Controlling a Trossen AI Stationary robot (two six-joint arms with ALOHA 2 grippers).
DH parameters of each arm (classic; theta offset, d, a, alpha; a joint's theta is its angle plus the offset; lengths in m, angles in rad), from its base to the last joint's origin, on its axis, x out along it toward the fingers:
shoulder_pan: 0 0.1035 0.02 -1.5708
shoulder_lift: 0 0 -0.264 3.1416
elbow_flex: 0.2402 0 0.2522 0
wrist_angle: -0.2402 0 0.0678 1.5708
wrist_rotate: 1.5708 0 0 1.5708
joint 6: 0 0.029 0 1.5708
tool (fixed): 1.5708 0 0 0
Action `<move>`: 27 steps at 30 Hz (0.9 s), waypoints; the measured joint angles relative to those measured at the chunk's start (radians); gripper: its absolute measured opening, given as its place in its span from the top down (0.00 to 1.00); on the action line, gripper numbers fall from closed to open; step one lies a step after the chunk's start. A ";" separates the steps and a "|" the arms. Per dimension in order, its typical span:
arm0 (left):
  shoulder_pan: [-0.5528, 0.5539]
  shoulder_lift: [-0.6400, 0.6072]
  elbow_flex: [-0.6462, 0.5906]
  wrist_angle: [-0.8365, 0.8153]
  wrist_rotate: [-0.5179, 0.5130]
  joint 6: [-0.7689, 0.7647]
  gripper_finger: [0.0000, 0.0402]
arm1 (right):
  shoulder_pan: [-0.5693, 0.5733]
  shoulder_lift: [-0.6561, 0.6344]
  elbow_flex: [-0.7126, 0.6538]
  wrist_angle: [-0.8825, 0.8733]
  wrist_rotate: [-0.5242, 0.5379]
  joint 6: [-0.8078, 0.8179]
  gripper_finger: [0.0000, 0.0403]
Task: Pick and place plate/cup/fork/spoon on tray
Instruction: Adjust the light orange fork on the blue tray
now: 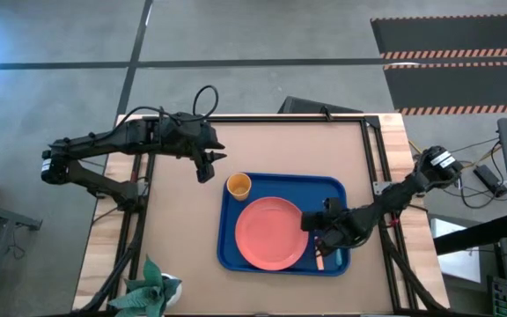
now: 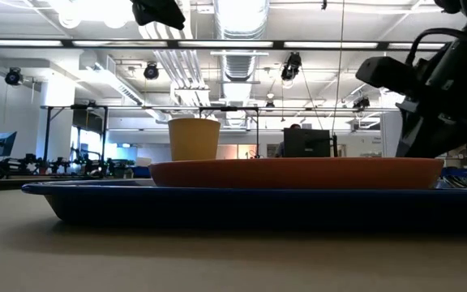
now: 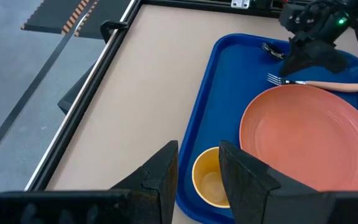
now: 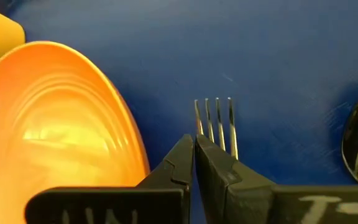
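Observation:
The blue tray (image 1: 227, 254) lies mid-table. On it are the coral-pink plate (image 1: 271, 232), the orange-yellow cup (image 1: 238, 185) at its far left corner, the fork (image 3: 316, 83) and the spoon's bowl (image 3: 272, 50), both right of the plate. My right gripper (image 4: 194, 144) is shut, low over the tray. The fork's tines (image 4: 216, 121) stick out from under one of its fingers, and its handle is hidden there. My left gripper (image 3: 199, 155) is open and empty, raised above the table by the tray's far left corner, with the cup (image 3: 213, 180) below it. My right gripper stands with its shut fingers slanting down over the fork, just behind the tines (image 4: 219, 140). The fork lies flat on the tray and is not between the fingers. Whether a finger touches it, I cannot tell.
A green leafy object (image 1: 152, 286) sits at the table's near left corner. Black frame rails (image 1: 372, 158) run along the table's sides. A dark object (image 1: 319, 107) lies past the far edge. Bare table shows left of the tray.

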 joint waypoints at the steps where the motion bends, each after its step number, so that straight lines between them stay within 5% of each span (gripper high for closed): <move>1: 0.000 0.000 0.000 0.000 0.000 0.000 0.75 | 0.000 0.002 -0.001 0.001 -0.002 0.004 0.98; 15: 0.000 0.000 0.000 0.006 0.000 0.000 0.75 | -0.005 0.041 -0.002 0.055 -0.005 0.012 0.98; 27: 0.000 0.000 0.000 0.005 0.000 0.000 0.75 | -0.080 0.085 -0.002 0.092 -0.124 -0.072 0.98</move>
